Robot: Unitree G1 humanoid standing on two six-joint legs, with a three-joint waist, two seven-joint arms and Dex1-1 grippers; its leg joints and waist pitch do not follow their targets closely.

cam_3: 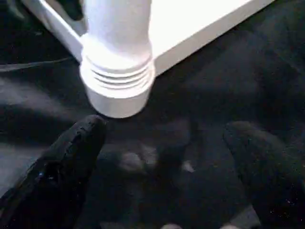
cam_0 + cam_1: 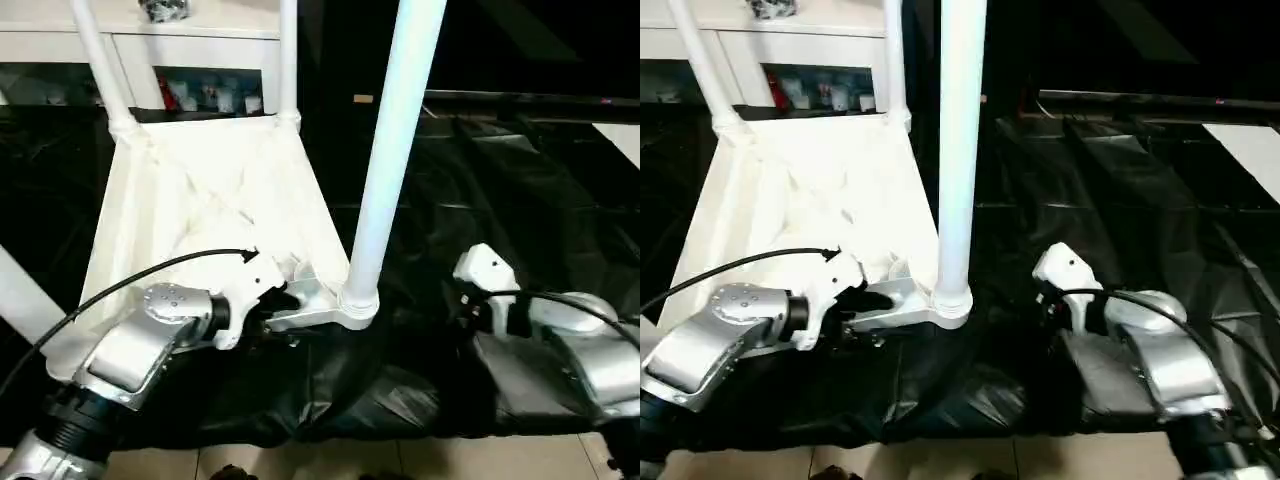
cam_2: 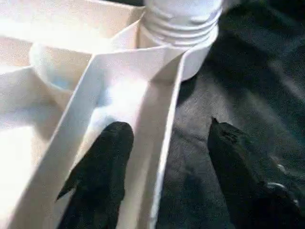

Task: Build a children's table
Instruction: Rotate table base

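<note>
**Near corner leg seated; tabletop rim straddled by the left claw**

At the far left, at about nine o'clock in the left eye view, a slanting white leg [image 2: 20, 290] is cut by the edge of the frame. The tabletop [image 2: 200, 190] lies upside down on black sheeting [image 2: 520, 180], ribbed underside up. Two legs are seen standing in its far corners, one at eleven o'clock [image 2: 100, 60] and one at twelve [image 2: 288, 55].

The left claw [image 3: 162, 157] is set over the near rim of the tabletop: in the left wrist view one black finger [image 3: 102, 167] lies inside the ribbed channel and the other outside on the sheeting, with the rim wall between them. The jaws stand partly apart and whether the rim is yet pinched cannot be told.

Just beyond it, at the near right corner, a tall leg [image 2: 395, 130] stands upright in its corner socket [image 2: 358, 305], the ribbed collar appearing fully down.

To the right, at four o'clock, the right claw [image 1: 162, 157] hangs wide open and empty above the sheeting, near the socket but clear of it.

The step in hand is judged to be the seating of the legs; four legs seem to be in place. The next move would call for the rim to be gripped firmly and the leg pressed or checked for firmness before the table is turned upright
</note>
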